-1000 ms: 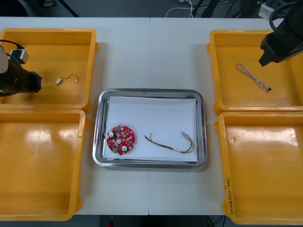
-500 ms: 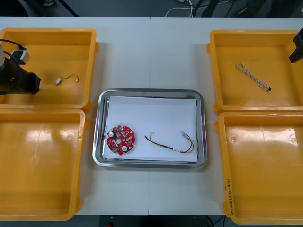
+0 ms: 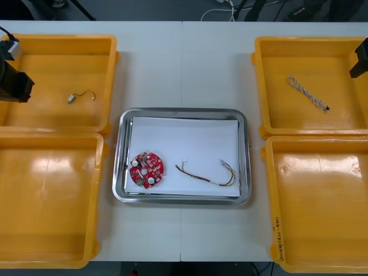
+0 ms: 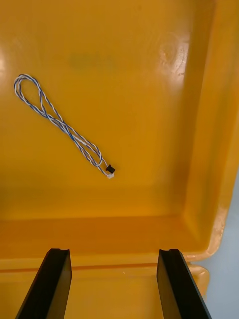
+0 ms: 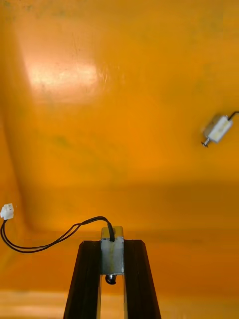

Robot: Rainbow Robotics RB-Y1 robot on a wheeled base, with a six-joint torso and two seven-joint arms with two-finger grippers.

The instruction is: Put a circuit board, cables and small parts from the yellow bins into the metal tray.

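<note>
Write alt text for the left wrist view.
The left gripper is shut on a small metal part trailing a black cable, above a yellow bin. A second small metal part lies on the bin floor.

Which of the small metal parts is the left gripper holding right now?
The small metal part with the black cable, clamped between the left gripper fingers; the other part lies loose in the yellow bin.

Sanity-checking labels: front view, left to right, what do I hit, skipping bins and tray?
Left pincer, shut on a small metal part → loose small metal part → circuit board → red and yellow cable → blue and white cable → right pincer, open.
</note>
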